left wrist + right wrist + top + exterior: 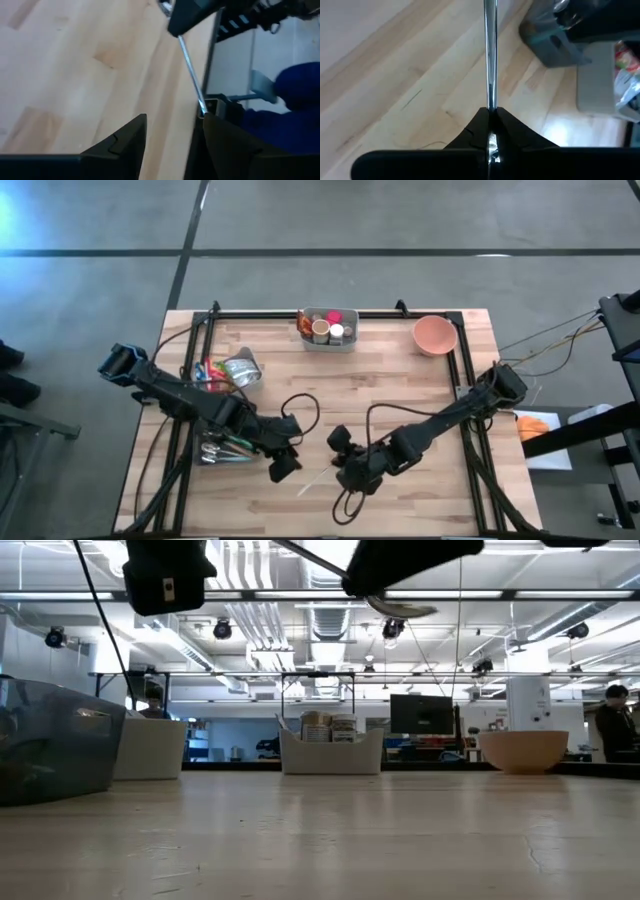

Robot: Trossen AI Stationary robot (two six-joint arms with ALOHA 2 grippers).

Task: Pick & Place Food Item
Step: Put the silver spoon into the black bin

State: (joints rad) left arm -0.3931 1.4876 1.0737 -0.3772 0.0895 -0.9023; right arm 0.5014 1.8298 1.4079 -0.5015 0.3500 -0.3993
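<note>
Right tool [490, 127] clamped on a thin metal utensil [490, 55], handle pointing toward left tool [283, 468]. Left tool part open, empty, near front edge of bench [420, 390].

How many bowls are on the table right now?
1: the pink bowl at the table's far right corner, beside the grey tray of cups. Others could be hidden under the arms.

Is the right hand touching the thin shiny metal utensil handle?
Touching. The right wrist view shows the right hand shut on the thin shiny metal utensil handle, with both dark fingers pressed against it.
</note>
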